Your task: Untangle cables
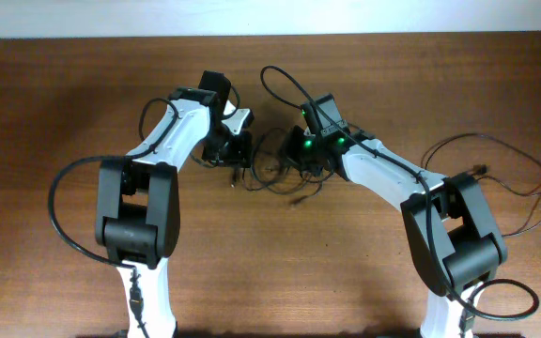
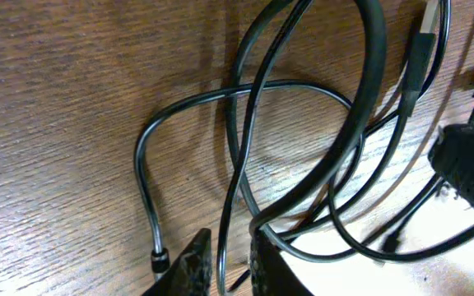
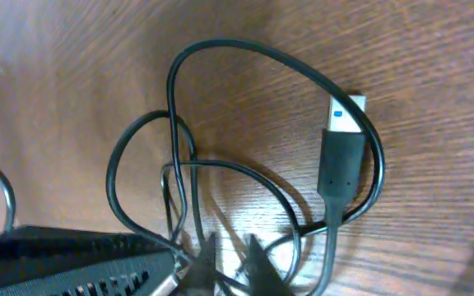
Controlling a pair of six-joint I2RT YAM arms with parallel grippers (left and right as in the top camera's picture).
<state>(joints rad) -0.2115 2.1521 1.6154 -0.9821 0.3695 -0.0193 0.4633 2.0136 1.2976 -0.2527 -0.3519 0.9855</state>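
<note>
The cables [image 1: 272,167] are thin black cords with a smooth, slightly glossy round jacket. They lie in a loose knot of overlapping loops on the brown wood-grain table [image 1: 54,94], right at the right gripper [image 3: 229,267] and spreading away from it toward the left gripper [image 2: 230,263], which faces it from the far side of the knot.

In the right wrist view the cords curl in open ovals just beyond the right gripper's tips. One of them ends in a USB plug [image 3: 341,164] that has a black moulded rectangular body and a pale metal tongue with a small blue patch.

The right gripper's fingers are slightly apart among the strands. Whether a cord is caught between them cannot be told.

Across the knot from the right gripper, the left gripper's dark, textured fingers stand a narrow gap apart. One thin cord runs up through the gap, which looks wider than the cord. Beside them lies a small barrel plug [image 2: 160,261] with a bright metal ring, and further off a long slim plug [image 2: 418,57] with a pale tip.

A stray cord [image 1: 505,150], equally thin, sprawls in wide loops well away from the right gripper, on the side opposite the knot, near the right arm's elbow.
</note>
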